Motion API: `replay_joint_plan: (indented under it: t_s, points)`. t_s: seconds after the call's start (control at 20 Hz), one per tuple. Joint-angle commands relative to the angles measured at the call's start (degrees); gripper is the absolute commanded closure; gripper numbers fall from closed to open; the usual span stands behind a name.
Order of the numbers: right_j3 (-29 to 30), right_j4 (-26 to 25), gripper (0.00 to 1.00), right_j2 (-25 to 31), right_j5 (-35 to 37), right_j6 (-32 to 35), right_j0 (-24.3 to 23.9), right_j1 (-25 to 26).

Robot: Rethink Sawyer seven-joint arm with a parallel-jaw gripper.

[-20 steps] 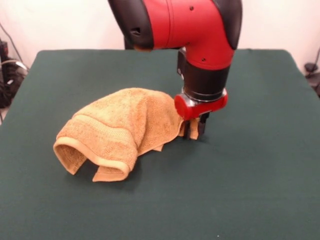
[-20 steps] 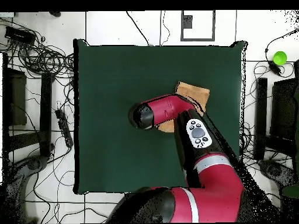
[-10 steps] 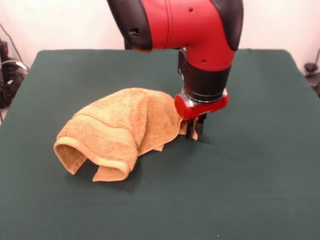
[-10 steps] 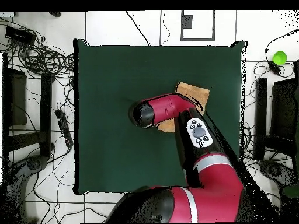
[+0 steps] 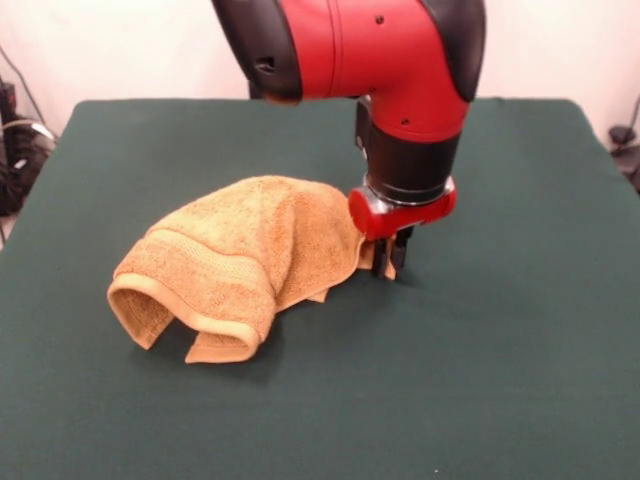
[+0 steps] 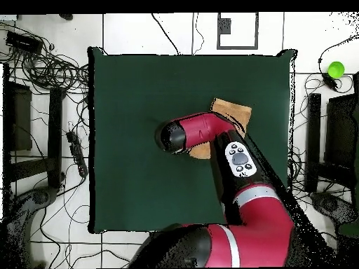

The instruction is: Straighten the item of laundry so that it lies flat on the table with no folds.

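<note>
Fingers [image 5: 379,261] that stood a little apart a second ago, astride the towel's edge, have drawn together, and we now see the gripper [image 5: 388,262] clenched on a thin flap of the towel [image 5: 240,262] at its right-hand tip in the front view. Otherwise we find almost nothing altered: the arm [image 5: 385,60] has kept its place and the cloth has kept its shape. The fingertips sit low, at or just above the table [image 5: 520,330]; we cannot tell whether they touch it. The pinched bit is small, a tan corner showing between and just beside the dark fingers. The towel lies crumpled in a humped, folded heap, its hemmed edge curling over into a loop at the end pointing toward the front view's left edge of the table, with a woven band running across the hump. In the front view it sits left of the table's centre, about midway between the far and near edges. From overhead we see only a part of the towel [image 6: 233,113] past the arm [image 6: 210,130], which hides the gripper there.
</note>
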Motion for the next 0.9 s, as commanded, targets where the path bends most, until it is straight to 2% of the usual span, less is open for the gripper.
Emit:
replay_joint_plan:
  t_s: [0.05, 0.2, 0.3, 0.6, 0.9]
  points:
    - [4.93, 1.42, 1.00, 9.30, -8.90, -3.08, -5.27, -2.61]
    - [10.11, 1.92, 1.00, 15.76, -15.33, -3.27, -10.60, -7.17]
    - [12.24, 2.04, 1.00, 18.51, -15.89, -3.32, -12.83, -8.63]
    - [15.35, 0.90, 1.00, 23.82, -16.65, -3.24, -17.12, -9.81]
    - [16.44, -0.44, 1.00, 26.96, -18.62, -2.44, -19.09, -10.24]
